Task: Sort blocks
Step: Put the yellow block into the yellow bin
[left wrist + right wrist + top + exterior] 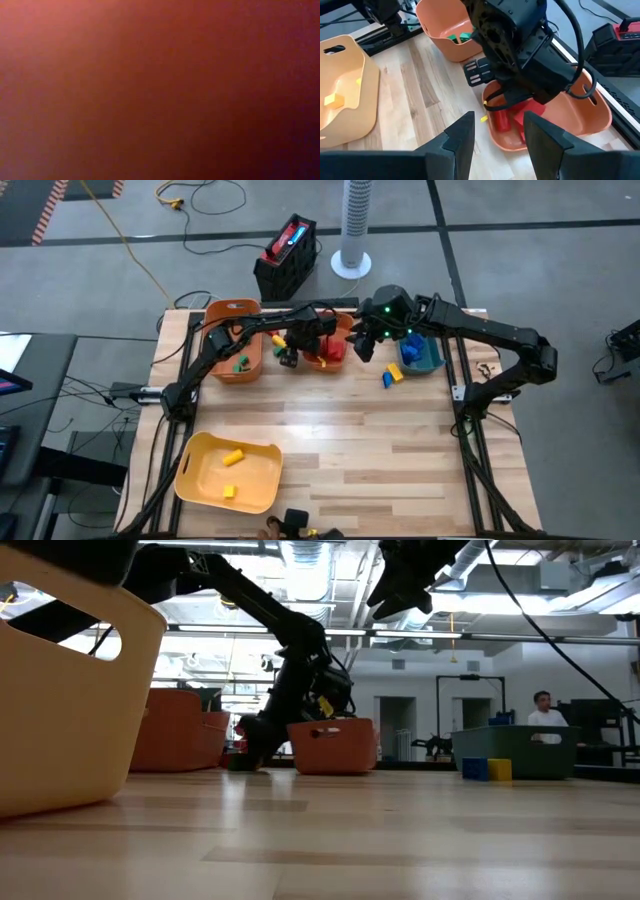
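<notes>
Blocks (392, 374) wait at four o'clock; my right claw (498, 120) hangs open, empty (left arm (520, 45) seemingly crowds the orange bin (600, 115)).

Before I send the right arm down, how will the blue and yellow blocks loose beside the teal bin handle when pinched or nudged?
The blue block and yellow block look like small hard plastic bricks, so probably rigid and light. Flat-sided, they should slide on the smooth wood rather than roll. They sit touching, so a nudge on one likely shifts the other. The right end effector, open, looks wide enough for one.

Overhead and right wrist views share the orange bin (335, 352) — left wrist pressed close.
</notes>
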You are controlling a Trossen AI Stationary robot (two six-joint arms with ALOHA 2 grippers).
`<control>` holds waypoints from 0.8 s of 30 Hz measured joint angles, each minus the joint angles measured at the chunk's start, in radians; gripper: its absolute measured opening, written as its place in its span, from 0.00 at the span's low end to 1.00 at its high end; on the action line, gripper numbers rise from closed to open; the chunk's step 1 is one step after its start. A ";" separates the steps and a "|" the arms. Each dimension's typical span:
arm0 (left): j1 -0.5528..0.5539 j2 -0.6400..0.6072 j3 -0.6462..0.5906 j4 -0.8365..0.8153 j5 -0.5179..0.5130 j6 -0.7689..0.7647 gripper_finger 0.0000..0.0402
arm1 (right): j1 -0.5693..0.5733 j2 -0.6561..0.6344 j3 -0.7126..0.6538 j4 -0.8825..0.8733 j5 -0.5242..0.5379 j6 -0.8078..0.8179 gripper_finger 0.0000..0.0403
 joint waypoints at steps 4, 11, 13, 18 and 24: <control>-0.002 0.000 0.000 0.003 -0.011 0.000 0.59 | 0.000 0.000 0.000 0.000 0.000 0.000 0.45; -0.003 0.000 -0.001 -0.019 -0.013 0.014 0.51 | 0.000 0.000 0.000 0.000 -0.003 0.002 0.45; -0.004 0.000 -0.001 -0.020 -0.016 0.014 0.43 | 0.000 0.000 0.000 0.000 -0.003 0.002 0.45; -0.012 -0.001 -0.001 -0.021 -0.018 0.011 0.30 | 0.000 0.000 0.000 0.000 -0.007 -0.001 0.45; -0.018 -0.001 0.005 -0.023 -0.017 0.013 0.30 | 0.000 0.000 0.000 0.000 -0.009 -0.001 0.45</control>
